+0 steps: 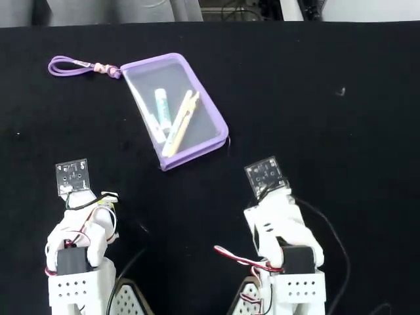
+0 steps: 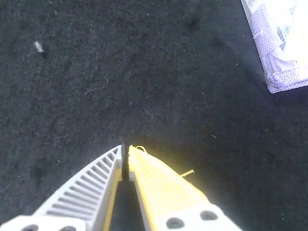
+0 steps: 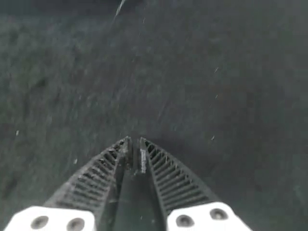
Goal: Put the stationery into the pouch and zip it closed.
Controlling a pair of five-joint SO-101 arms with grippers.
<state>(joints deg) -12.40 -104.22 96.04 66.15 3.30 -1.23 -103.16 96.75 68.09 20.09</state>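
Clear, purple-edged pouch lies flat on the black table with the stationery inside it. Left gripper and right gripper sit over the table, well apart from the pouch, each with fingers pressed together.

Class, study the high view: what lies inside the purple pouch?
Through the clear face of the purple pouch you can see a white-and-teal tube and two cream pens side by side. Anything beneath them is covered and cannot be made out.
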